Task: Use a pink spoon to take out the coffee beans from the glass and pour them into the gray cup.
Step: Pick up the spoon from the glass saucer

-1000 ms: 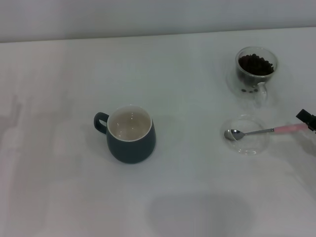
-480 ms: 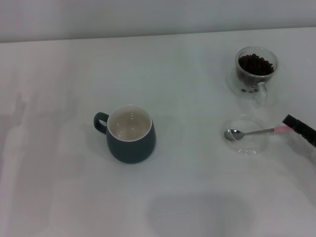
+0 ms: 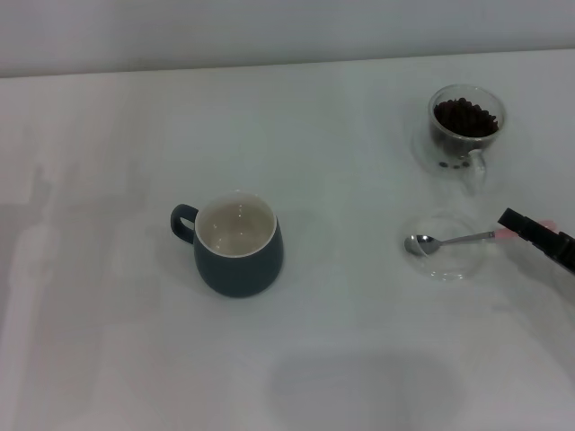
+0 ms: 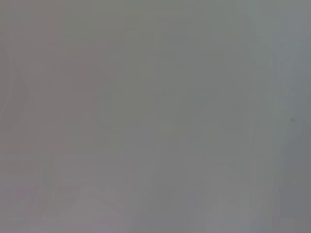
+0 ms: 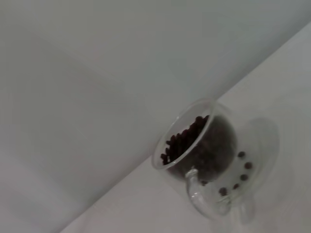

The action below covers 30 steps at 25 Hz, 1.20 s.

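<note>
The pink spoon (image 3: 460,239) lies across a shallow clear glass dish (image 3: 446,263), its metal bowl to the left and its handle pointing right. My right gripper (image 3: 519,224) reaches in from the right edge and sits over the pink handle, hiding only its middle part. The glass (image 3: 465,126) full of coffee beans (image 3: 464,116) stands at the back right; it also shows in the right wrist view (image 5: 201,145). The gray cup (image 3: 238,247) stands at the table's middle with its cream inside bare. My left gripper is out of view.
The glass stands on a clear saucer (image 5: 257,160) with a few loose beans (image 5: 241,170) on it. The white table (image 3: 108,296) runs wide to the left of the cup and in front of it. The left wrist view shows only a blank grey surface.
My right gripper has moved in from the right edge, leftward along the spoon's pink handle, and now covers only its middle part. The cup, glass and dish have not moved.
</note>
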Available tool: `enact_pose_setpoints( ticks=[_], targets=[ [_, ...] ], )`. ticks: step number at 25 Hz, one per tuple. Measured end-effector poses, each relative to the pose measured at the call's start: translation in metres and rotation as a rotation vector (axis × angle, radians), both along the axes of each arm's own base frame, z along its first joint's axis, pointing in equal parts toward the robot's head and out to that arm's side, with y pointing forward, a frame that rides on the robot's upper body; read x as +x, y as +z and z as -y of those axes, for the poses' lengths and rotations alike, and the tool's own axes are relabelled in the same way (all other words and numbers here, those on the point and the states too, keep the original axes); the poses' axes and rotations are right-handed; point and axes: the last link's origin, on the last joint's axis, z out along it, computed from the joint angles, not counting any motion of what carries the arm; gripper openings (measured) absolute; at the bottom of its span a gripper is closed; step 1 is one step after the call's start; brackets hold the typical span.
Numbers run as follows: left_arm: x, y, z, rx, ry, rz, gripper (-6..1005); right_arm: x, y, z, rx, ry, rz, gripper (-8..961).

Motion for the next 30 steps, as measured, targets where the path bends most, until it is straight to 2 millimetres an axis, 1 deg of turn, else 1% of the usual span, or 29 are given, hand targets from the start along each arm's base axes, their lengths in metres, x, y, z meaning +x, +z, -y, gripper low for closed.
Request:
enact_pose_setpoints(
  ticks=[5, 11, 17, 20, 26, 30],
  targets=[
    [-0.001, 0.001, 0.000, 0.003, 0.003, 0.001, 801, 0.003, 0.002, 0.002, 0.007, -0.013, 0.003, 507],
    [0.001, 0.001, -0.002, 0.005, -0.002, 0.001, 802, 0.002, 0.002, 0.000, -0.001, -0.007, 0.003, 462],
    [0.001, 0.001, -0.002, 0.005, -0.002, 0.001, 802, 0.003, 0.005, 0.001, 0.004, -0.026, -0.030, 237],
    [0.001, 0.001, -0.002, 0.005, -0.001, 0.001, 803, 0.003, 0.009, 0.002, 0.014, -0.024, -0.041, 220],
    [0.000, 0.001, 0.000, 0.006, -0.002, 0.000, 803, 0.001, 0.026, 0.003, 0.056, 0.017, -0.063, 174],
    [0.000, 0.001, 0.001, 0.006, -0.003, 0.001, 802, 0.001, 0.043, 0.001, 0.100, 0.046, -0.065, 157]
  ],
)
